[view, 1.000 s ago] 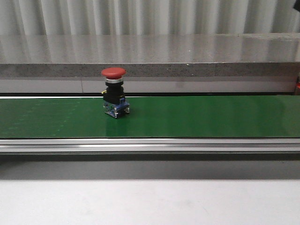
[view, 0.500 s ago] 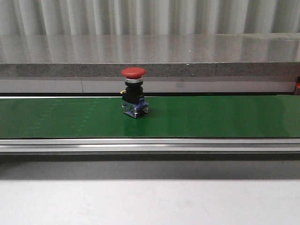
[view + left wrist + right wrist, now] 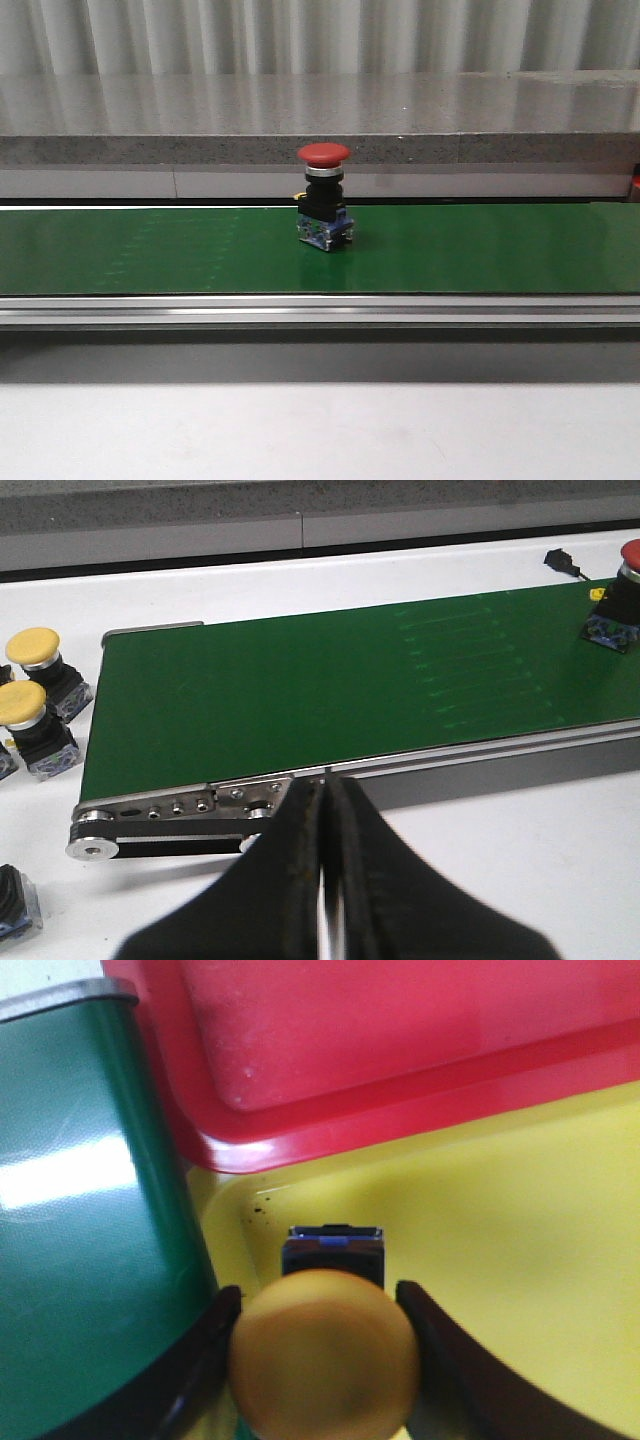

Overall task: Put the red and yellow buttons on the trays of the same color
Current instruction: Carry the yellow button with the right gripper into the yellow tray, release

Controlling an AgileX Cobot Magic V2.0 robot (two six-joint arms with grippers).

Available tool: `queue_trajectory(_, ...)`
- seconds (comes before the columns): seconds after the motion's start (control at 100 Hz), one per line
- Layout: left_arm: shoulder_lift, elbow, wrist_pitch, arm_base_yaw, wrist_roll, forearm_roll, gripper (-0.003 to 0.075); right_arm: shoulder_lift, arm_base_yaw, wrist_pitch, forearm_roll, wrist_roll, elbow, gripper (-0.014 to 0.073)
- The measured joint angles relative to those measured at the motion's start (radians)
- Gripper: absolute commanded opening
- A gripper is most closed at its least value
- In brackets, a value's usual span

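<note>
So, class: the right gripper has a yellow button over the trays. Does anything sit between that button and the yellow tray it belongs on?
Nothing visible does. The yellow button sits between the right gripper's fingers directly over the yellow tray; the tray surface showing around it is bare. The red tray overlaps only the yellow tray's far edge.

Three yellow buttons (image 3: 33, 645) (image 3: 22, 702) (image 3: 325, 1355) — one red button (image 3: 324, 155); two trays (image 3: 400, 1040) (image 3: 520, 1250)

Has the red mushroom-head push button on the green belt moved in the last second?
Yes. The red mushroom-head push button has travelled to the right along the green conveyor belt, judged against the fixed grey stone ledge behind it. It is upright.
</note>
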Motion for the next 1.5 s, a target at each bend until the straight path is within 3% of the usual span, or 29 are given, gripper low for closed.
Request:
queue_trajectory(0.44, 0.0, 0.0, 0.0, 0.0, 0.002, 0.0, -0.002, 0.114, 0.0, -0.042, 0.022, 0.0, 0.0, 0.0186)
queue_trajectory(0.64, 0.0, 0.0, 0.0, 0.0, 0.002, 0.0, -0.002, 0.124, 0.0, -0.048, 0.027, 0.002, 0.0, 0.0448)
queue_trajectory(0.69, 0.0, 0.0, 0.0, 0.0, 0.002, 0.0, -0.002, 0.124, 0.0, -0.05, 0.027, 0.002, 0.0, 0.0477)
queue_trajectory(0.99, 0.0, 0.0, 0.0, 0.0, 0.002, 0.0, -0.002, 0.094, -0.001, -0.052, 0.029, 0.002, 0.0, 0.0475)
queue_trajectory(1.5, 0.0, 0.0, 0.0, 0.0, 0.002, 0.0, -0.002, -0.189, 0.035, 0.028, 0.074, 0.004, 0.0, 0.0477)
